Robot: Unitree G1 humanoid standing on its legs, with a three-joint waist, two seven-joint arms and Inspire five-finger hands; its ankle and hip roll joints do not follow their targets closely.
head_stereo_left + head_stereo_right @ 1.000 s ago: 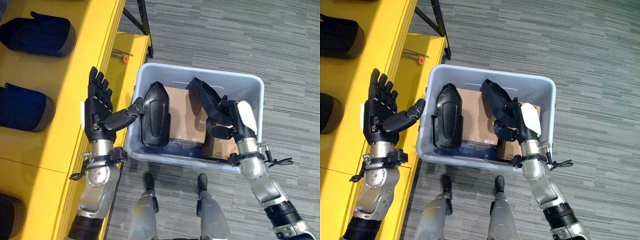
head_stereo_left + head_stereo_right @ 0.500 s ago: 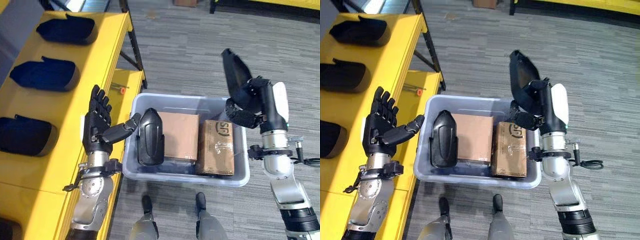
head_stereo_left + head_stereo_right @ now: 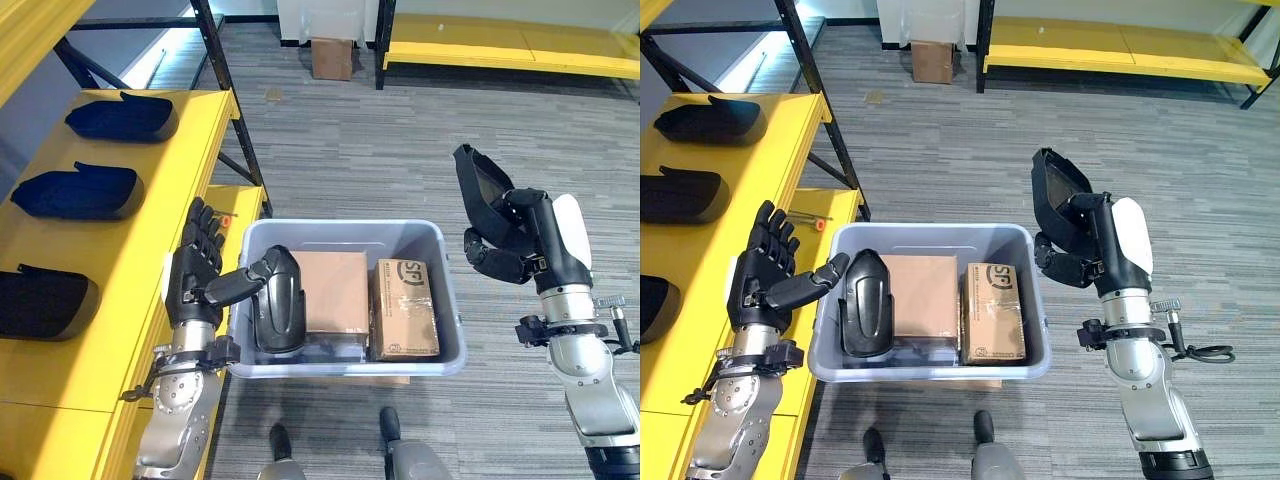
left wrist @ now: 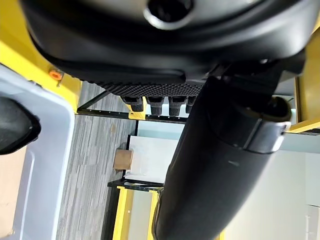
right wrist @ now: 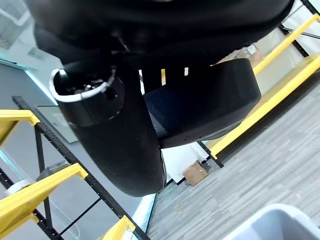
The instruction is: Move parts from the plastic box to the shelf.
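Observation:
My right hand is shut on a dark curved part, held up in the air to the right of the grey plastic box. The same part shows past the fingers in the right wrist view. Another dark part lies in the box's left side. My left hand is open beside the box's left wall, over the yellow shelf, its thumb reaching toward that part. Three dark parts lie on the shelf.
Two cardboard boxes lie inside the plastic box. A black shelf post stands behind the shelf. Further yellow racking and a small carton stand at the far end of the grey carpet.
The camera has tilted up, showing more of the room. My right hand has lifted the dark part out of the box and holds it off to the right. The left hand stays open.

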